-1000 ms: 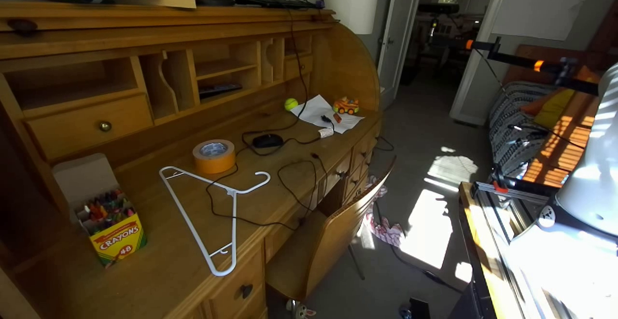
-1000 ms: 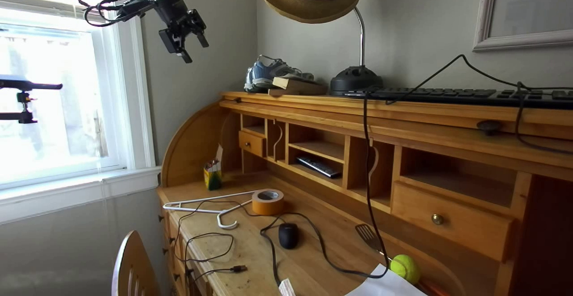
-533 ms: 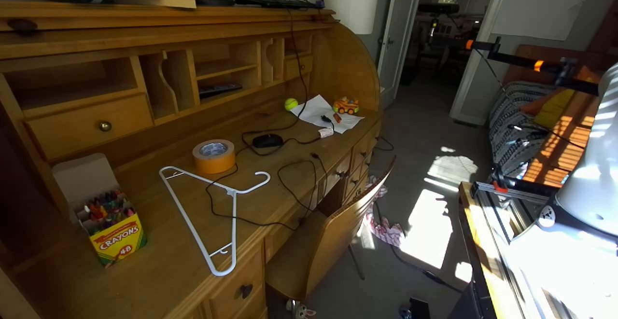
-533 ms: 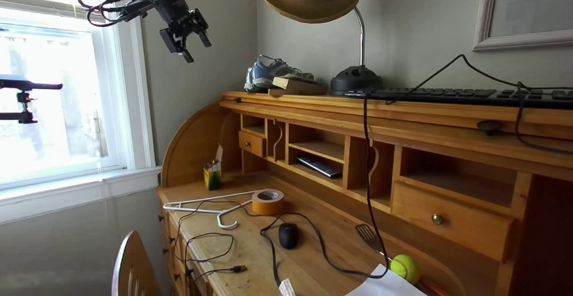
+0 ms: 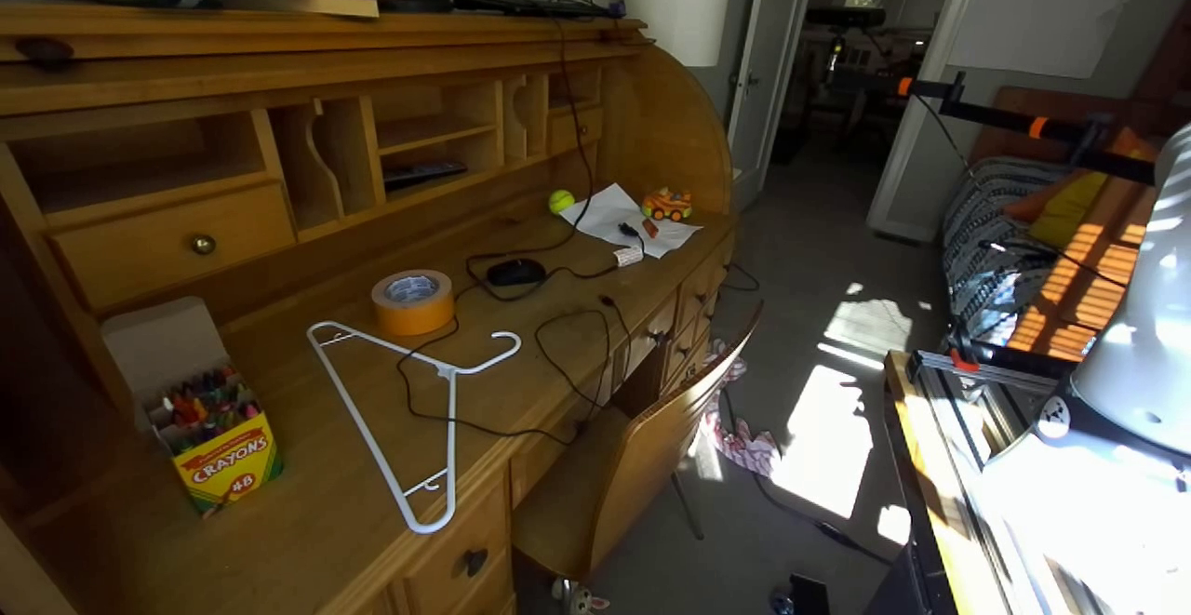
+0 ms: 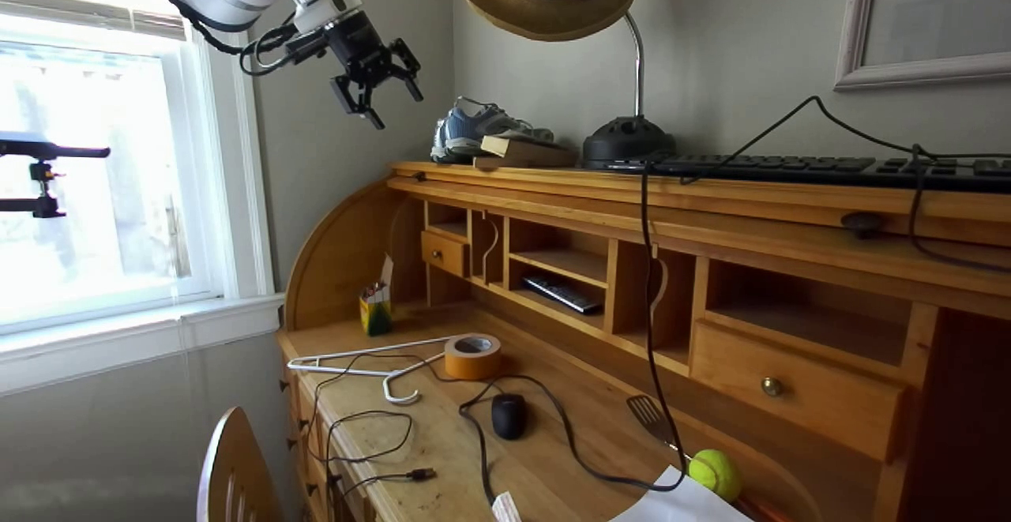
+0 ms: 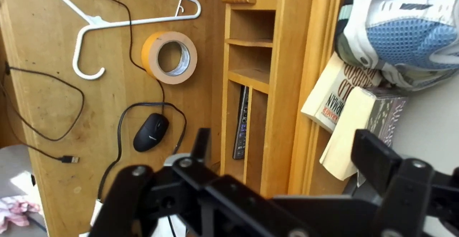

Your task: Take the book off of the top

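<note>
This looks like the reach: the fingers (image 7: 373, 156) are spread wide, empty. The book (image 7: 349, 134), seemingly the upper of two on the top (image 6: 750, 200), lies right of centre in the wrist view; next, align and descend.

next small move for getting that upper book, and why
Probably ease the open end effector toward the upper book until the book shows centred between the fingers. In the wrist view the book shows off-centre, partly hidden by one finger; in an exterior view the end effector hangs in the air, apart from the book.
</note>
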You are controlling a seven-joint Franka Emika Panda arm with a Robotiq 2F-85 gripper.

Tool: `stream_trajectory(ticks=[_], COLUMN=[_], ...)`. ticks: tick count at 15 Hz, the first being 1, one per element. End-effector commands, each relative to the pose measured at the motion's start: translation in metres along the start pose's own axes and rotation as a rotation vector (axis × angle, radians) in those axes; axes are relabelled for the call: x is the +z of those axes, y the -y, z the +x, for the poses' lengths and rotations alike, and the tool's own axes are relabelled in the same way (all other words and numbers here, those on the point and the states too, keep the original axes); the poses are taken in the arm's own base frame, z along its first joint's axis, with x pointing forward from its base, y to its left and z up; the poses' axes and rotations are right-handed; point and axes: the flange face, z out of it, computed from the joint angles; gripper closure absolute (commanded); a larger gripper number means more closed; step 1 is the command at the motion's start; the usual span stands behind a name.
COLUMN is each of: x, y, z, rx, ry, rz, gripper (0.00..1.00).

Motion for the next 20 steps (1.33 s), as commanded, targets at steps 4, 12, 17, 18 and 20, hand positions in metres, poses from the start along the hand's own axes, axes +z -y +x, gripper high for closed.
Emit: stream_trajectory(ticks=[4,12,17,18,20], x=[0.049,0.103,0.131,0.135,0.142], y=[0.047,0.069,0.069,0.069,0.068], z=[-0.003,0.013,0.016,0.017,0.017], rx=[0.289,0.376,0.366,0.364,0.361], ry=[-0.018,-0.078,-0.098,-0.104,-0.11], rz=[0.151,0.356,0.424,0.435,0.45], gripper=[0.0,0.0,0.0,0.0,0.0])
